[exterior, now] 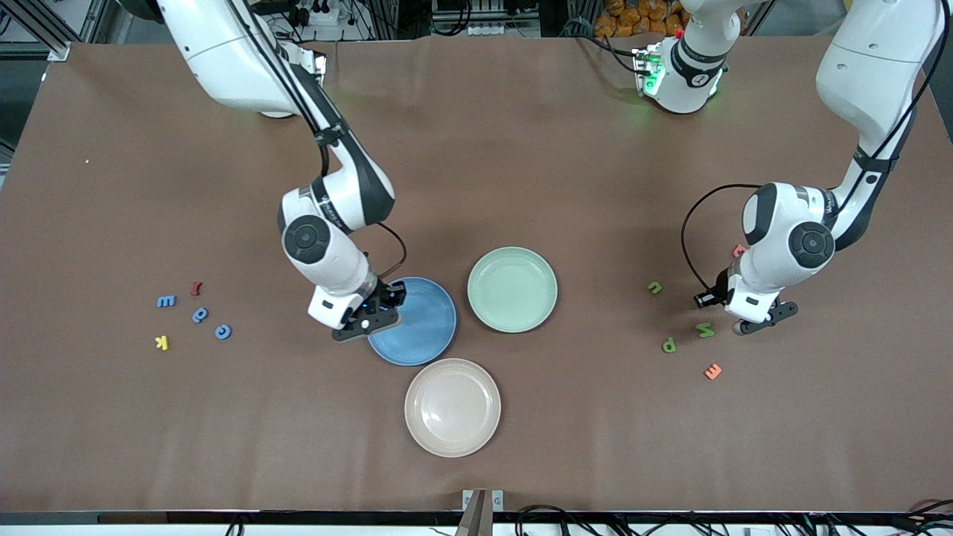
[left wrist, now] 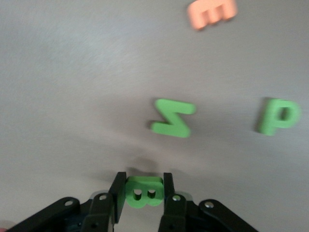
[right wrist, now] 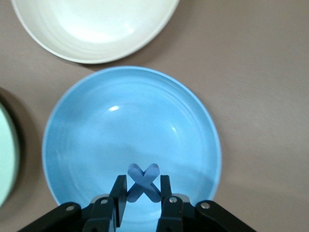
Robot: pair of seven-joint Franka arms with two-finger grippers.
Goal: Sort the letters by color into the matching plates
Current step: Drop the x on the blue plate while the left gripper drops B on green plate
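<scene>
Letters [exterior: 704,330] beside left end effector [exterior: 747,325].

At mid-table, three plates close together: nearest plate [exterior: 453,439] closest to the front camera, the other two farther, side by side. Right gripper [right wrist: 143,195] with X letter [right wrist: 143,181] over right-arm-side plate [exterior: 428,339]. Toward the left arm's end, left gripper [left wrist: 142,186] around B letter [left wrist: 143,192], N letter [exterior: 705,329] beside it, P letter [exterior: 669,345] nearer the camera.

- My right arm reaches from its base toward the table's middle, elbow bent, wrist tipped down.
- My right gripper [exterior: 370,316] hangs low, fingers [right wrist: 119,193] pinched on something small (seen from the wrist).
- My left arm folds down at its own end of the table.
- My left gripper [exterior: 752,321] sits low, fingers [left wrist: 117,191] clamped likewise.
</scene>
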